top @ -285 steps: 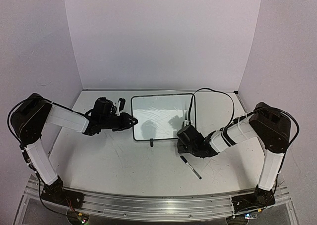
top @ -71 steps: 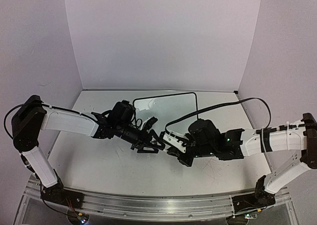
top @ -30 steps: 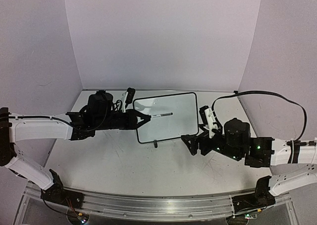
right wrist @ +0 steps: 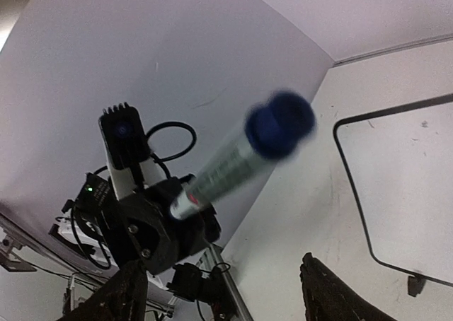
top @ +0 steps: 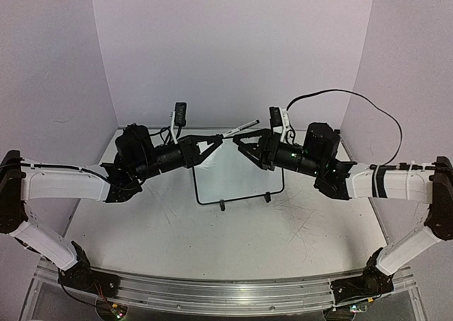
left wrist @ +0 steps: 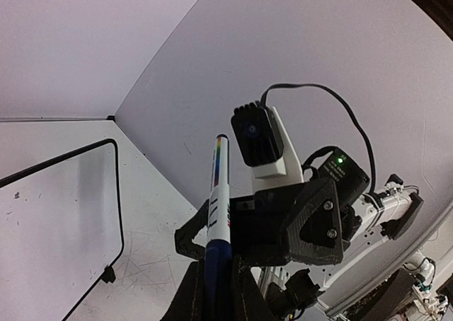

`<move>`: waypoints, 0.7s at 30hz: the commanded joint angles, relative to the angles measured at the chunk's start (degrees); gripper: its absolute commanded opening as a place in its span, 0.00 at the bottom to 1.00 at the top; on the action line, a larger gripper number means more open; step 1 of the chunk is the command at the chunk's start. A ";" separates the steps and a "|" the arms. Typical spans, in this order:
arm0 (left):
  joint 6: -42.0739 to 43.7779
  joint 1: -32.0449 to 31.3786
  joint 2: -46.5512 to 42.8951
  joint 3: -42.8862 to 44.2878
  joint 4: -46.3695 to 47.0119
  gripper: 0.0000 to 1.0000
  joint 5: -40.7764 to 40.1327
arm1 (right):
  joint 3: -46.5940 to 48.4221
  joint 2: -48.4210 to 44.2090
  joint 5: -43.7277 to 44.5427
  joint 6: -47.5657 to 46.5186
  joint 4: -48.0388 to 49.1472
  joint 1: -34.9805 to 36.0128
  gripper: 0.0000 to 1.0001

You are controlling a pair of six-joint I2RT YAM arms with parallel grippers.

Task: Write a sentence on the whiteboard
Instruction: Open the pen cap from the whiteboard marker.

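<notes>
The whiteboard [top: 241,174] stands tilted on its two black feet at mid-table, and no sentence shows on its face. Above its top edge my left gripper [top: 215,142] is shut on a marker [top: 242,128] that points up and right. The left wrist view shows the marker [left wrist: 221,187] rising from my left gripper [left wrist: 216,282], blue part between the jaws. My right gripper [top: 242,146] faces it from the right, open, just below the marker's free end. In the right wrist view my right gripper [right wrist: 226,296] has its dark fingers [right wrist: 333,293] wide apart, with the blurred blue-ended marker [right wrist: 237,158] beyond them.
The scuffed white table [top: 163,225] is walled at the back and both sides. A black cable [top: 354,95] arcs over the right arm. An aluminium rail [top: 226,293] with the arm bases runs along the near edge.
Both arms have risen. The left gripper lifted the marker from over the board's face to above its top edge. The right gripper swung up and left to face the marker's end.
</notes>
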 commanded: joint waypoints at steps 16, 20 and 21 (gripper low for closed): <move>-1.63 -0.08 0.44 0.51 10.97 0.00 7.73 | 5.31 4.76 -13.45 7.97 21.90 -1.82 0.46; -1.80 -0.08 0.75 0.62 11.08 0.00 7.88 | 5.57 5.90 -14.12 8.55 23.04 -1.82 0.41; -1.82 -0.08 0.85 0.73 11.08 0.00 8.09 | 5.63 6.22 -14.23 8.64 23.33 -1.82 0.40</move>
